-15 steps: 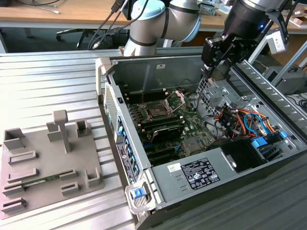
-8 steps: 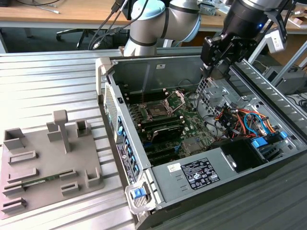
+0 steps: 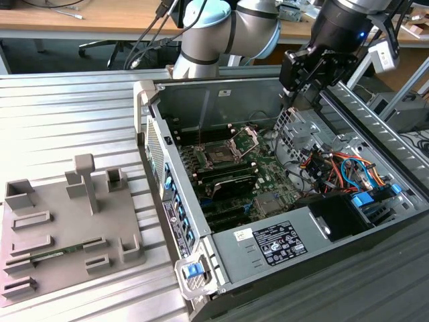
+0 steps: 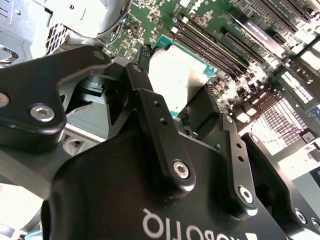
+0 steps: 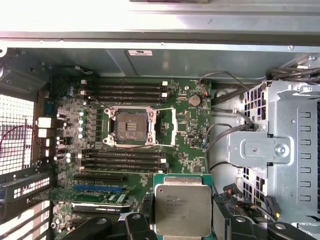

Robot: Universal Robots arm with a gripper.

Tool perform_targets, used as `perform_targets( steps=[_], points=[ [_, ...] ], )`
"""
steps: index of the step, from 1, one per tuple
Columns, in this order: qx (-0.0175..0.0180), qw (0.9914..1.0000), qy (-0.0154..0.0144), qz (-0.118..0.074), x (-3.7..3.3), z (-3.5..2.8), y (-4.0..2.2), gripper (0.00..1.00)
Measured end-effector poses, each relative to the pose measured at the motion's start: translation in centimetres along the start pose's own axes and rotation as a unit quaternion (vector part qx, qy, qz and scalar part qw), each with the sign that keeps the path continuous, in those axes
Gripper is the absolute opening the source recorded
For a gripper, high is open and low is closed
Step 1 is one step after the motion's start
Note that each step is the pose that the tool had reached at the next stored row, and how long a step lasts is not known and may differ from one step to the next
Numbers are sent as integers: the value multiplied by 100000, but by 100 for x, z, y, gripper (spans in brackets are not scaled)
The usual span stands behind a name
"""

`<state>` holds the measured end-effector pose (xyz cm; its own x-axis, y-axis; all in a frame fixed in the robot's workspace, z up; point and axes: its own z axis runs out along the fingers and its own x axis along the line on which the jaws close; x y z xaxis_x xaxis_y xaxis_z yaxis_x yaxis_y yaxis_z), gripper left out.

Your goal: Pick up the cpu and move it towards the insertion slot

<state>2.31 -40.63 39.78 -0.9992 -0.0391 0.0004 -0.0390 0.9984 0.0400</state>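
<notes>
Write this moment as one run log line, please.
fingers: shut on cpu | cpu: lifted above board | insertion slot: open, empty

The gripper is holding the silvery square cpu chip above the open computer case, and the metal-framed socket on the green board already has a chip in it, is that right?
Not quite. In the first wrist view the square metal-framed insertion slot is empty, its dark centre bare. The gripper does hold the silvery square cpu above the open computer case.

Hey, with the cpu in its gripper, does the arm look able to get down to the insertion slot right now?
Probably yes. The gripper holds the cpu above the board, and the insertion slot lies with its frame open and nothing over it.
</notes>
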Motion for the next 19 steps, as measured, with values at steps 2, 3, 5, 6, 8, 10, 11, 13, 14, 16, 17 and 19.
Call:
perform_targets(
  steps=[2, 3, 5, 6, 8, 10, 11, 13, 14, 16, 17, 19],
  points=[
    [2, 100000, 0, -1, 0, 1, 9, 55],
    [4, 100000, 1, 0, -1, 2, 17, 55],
    [4, 100000, 1, 2, -1, 3, 27, 55],
    [2, 100000, 1, 1, -1, 5, 38, 55],
    [1, 100000, 1, 2, -2, 7, 53, 55],
    [3, 100000, 1, 1, -2, 8, 64, 55],
    [1, 100000, -1, 0, -3, 9, 70, 55],
    [2, 100000, 2, -3, -3, 10, 83, 55],
    [5, 100000, 1, -1, -3, 10, 87, 55],
    [1, 100000, -1, -2, -4, 12, 100, 55],
    [4, 100000, 2, -1, -4, 13, 106, 55],
    [2, 100000, 0, 1, -4, 14, 116, 55]
  ],
)
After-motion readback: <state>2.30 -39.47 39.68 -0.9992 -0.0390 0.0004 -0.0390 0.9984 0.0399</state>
